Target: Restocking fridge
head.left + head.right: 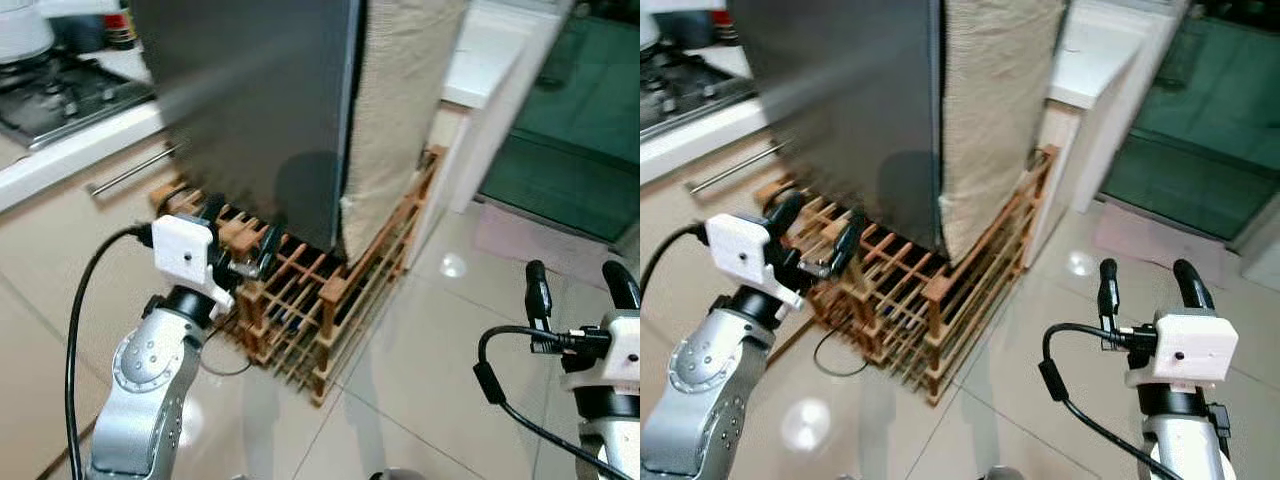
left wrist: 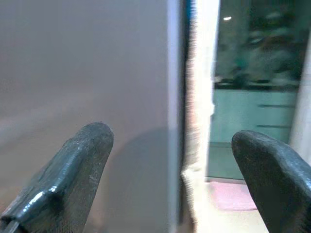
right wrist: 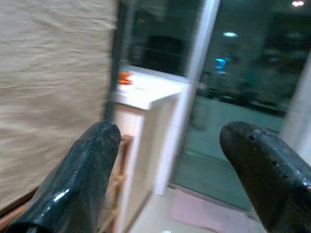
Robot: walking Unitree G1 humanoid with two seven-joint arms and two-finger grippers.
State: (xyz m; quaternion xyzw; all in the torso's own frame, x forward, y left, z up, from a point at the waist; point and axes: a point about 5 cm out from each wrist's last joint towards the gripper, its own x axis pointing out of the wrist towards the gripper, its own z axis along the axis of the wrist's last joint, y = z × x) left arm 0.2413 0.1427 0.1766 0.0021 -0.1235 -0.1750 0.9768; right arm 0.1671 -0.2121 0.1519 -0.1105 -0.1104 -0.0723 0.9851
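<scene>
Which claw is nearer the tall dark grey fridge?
Left. The left gripper is raised just before the tall dark grey fridge; the right gripper hangs apart over the floor.

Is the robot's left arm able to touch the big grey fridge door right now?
Probably yes. The left gripper is open, pointing at the fridge door, with nothing between them.

Glossy pale floor tiles (image 1: pixel 420 400), dark glass door (image 1: pixel 570 130)

Glossy tiled floor (image 1: pixel 420 380); wooden slatted rack (image 1: pixel 330 300) stands on it, grey fridge (image 1: pixel 250 110) atop rack.
</scene>
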